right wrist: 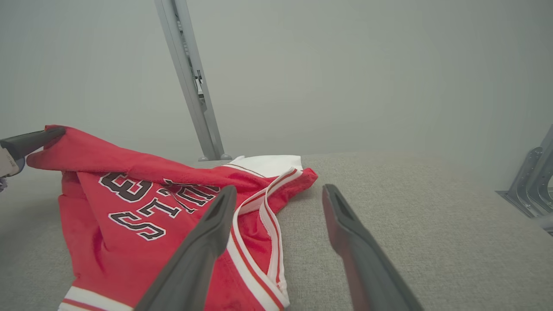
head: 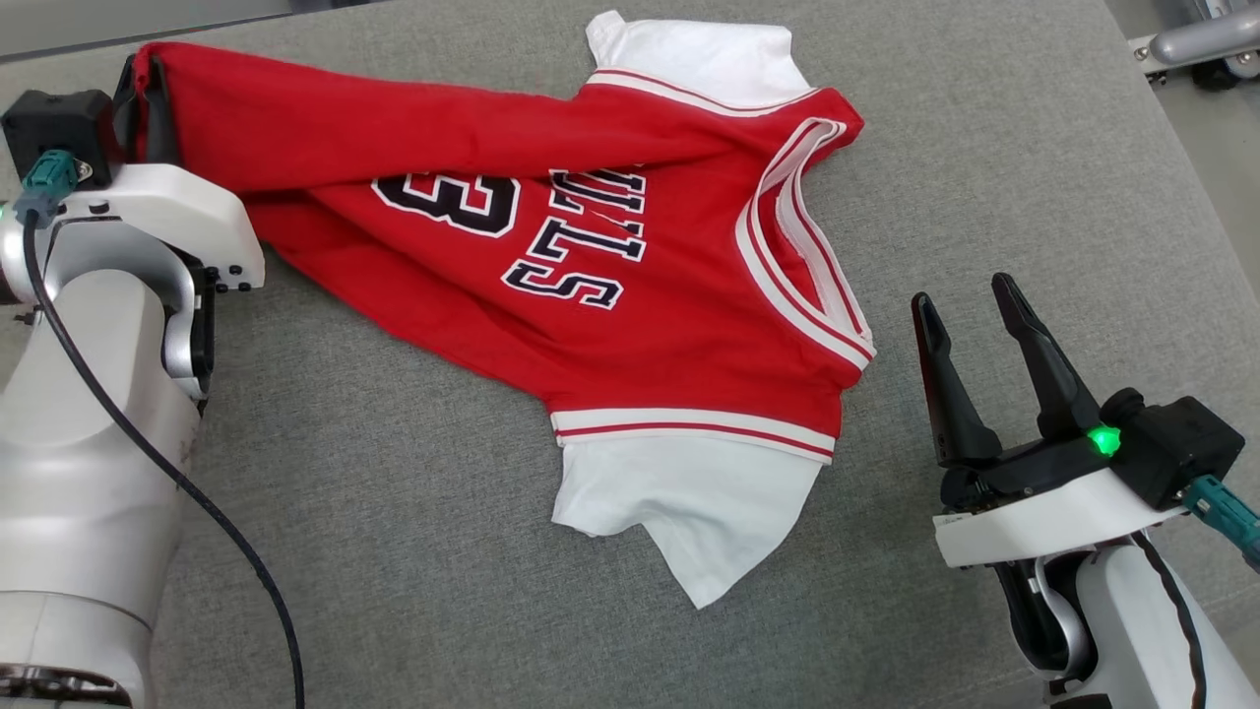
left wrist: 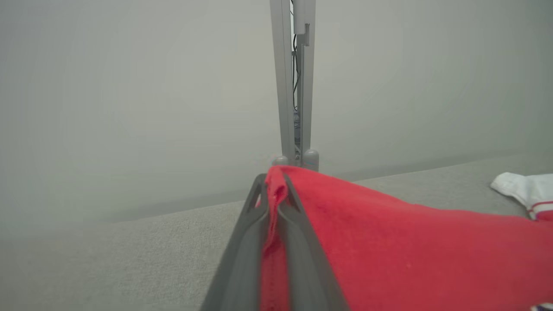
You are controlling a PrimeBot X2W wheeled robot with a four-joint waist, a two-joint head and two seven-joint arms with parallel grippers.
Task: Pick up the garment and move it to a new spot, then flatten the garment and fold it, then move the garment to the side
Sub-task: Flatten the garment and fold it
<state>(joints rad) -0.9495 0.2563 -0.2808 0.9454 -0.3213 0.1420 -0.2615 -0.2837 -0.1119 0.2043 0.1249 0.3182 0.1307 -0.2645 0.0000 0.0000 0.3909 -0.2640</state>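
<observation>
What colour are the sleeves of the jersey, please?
White, on a red jersey; the sleeves show best in the head view.

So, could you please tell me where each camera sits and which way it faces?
Head view: on the head, looking down at the jersey on the pad; left arm and open right hand show.
Left wrist view: on that arm, looking along the left hand, shut on the jersey's edge.
Right wrist view: on the right arm, looking past its fingers at the jersey.
Shared: all see the jersey.
</observation>
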